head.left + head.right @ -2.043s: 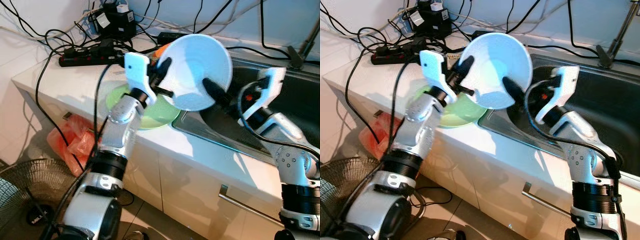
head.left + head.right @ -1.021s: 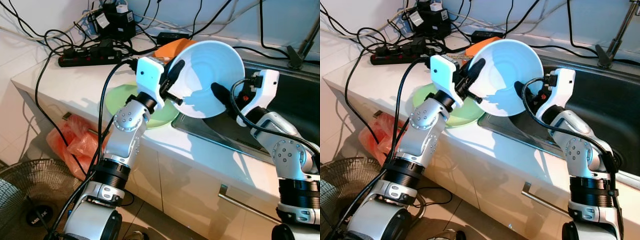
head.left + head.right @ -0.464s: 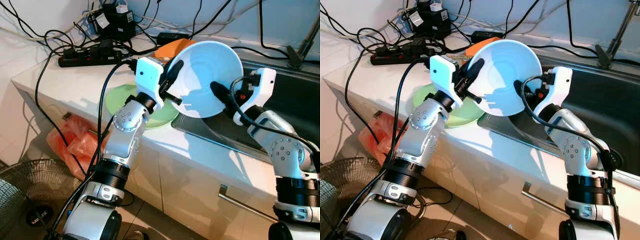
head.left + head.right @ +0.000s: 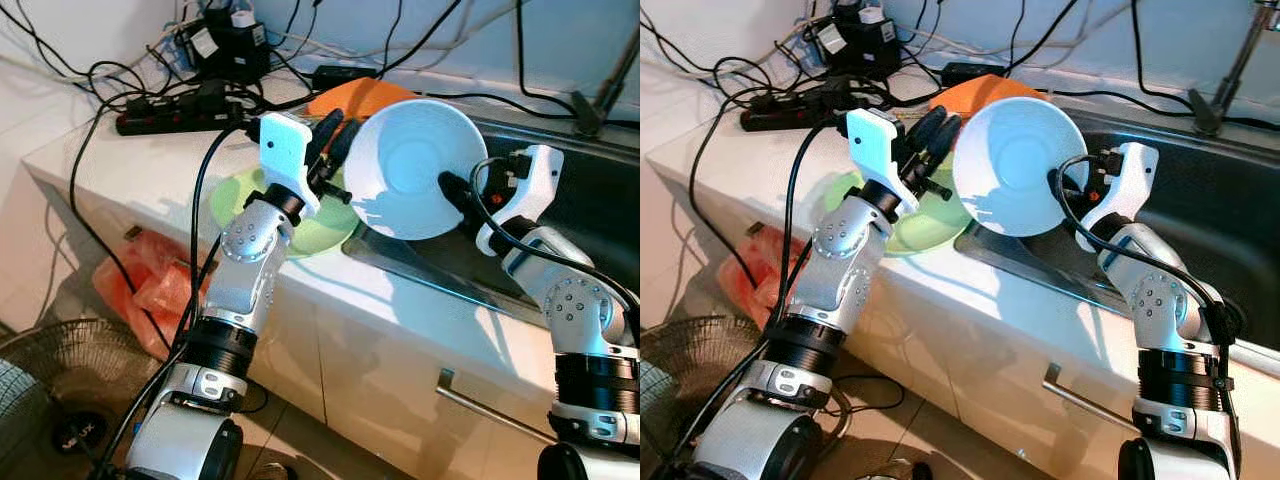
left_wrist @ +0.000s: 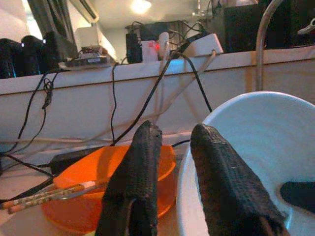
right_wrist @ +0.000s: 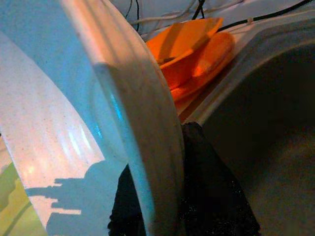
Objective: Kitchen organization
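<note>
My right pincer (image 4: 447, 188) grips the rim of the white bowl (image 4: 415, 168), tilted above the sink (image 4: 590, 215) edge. My left pincer (image 4: 333, 135), narrow and empty, hovers beside it above the green plate (image 4: 235, 192) on the surface (image 4: 130, 160).

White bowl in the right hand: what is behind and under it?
Behind the white bowl sits an orange dish; below it lie the sink edge and part of a green plate. The bowl covers the rest.
</note>
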`<state>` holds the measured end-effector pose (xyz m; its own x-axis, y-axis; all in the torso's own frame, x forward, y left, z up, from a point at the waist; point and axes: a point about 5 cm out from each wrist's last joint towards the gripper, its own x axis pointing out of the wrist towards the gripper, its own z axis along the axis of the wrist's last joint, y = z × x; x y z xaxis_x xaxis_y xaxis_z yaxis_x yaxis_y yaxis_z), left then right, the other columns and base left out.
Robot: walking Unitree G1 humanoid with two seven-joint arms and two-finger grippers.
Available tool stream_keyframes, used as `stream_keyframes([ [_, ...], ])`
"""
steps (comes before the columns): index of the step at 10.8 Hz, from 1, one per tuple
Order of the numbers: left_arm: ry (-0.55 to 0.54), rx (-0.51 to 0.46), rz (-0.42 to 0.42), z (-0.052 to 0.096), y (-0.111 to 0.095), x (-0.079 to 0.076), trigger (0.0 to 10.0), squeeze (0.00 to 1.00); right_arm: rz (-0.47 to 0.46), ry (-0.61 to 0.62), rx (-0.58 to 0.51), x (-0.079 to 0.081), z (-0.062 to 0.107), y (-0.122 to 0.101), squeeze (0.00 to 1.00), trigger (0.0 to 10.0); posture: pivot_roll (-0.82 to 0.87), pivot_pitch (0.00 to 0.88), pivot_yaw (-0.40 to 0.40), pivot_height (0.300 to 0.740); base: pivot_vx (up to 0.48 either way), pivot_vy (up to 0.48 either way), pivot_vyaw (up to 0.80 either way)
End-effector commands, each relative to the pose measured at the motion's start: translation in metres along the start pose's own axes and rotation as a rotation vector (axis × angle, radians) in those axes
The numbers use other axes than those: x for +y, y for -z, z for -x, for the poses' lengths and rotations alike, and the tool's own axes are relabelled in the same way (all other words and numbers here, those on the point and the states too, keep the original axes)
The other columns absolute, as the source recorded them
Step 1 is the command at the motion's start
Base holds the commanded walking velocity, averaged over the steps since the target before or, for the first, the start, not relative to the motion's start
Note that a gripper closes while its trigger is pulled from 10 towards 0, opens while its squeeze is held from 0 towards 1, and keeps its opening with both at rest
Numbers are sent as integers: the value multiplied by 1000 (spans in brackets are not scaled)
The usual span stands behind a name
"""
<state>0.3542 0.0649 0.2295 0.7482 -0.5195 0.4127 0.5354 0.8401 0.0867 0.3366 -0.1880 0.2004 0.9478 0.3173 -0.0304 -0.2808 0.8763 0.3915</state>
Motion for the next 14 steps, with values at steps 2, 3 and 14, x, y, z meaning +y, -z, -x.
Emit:
stream_keyframes([
  [2, -2, -39, -1, -1, -10, 2, 10000, 1000, -13, 7, -23, 0, 0, -6, 0, 0, 11, 37, 111, 740, 0, 0, 0],
  [3, 2, -51, 4, -1, -13, 2, 10000, 1000, -16, 29, -27, -2, -1, -6, 0, 0, 11, 38, 109, 740, 0, 0, 0],
  [14, 328, 363, 274, 27, 30, -40, 10000, 1000, 414, 563, -11, -91, 1, -6, 0, 0, 32, 46, 100, 740, 0, 0, 0],
])
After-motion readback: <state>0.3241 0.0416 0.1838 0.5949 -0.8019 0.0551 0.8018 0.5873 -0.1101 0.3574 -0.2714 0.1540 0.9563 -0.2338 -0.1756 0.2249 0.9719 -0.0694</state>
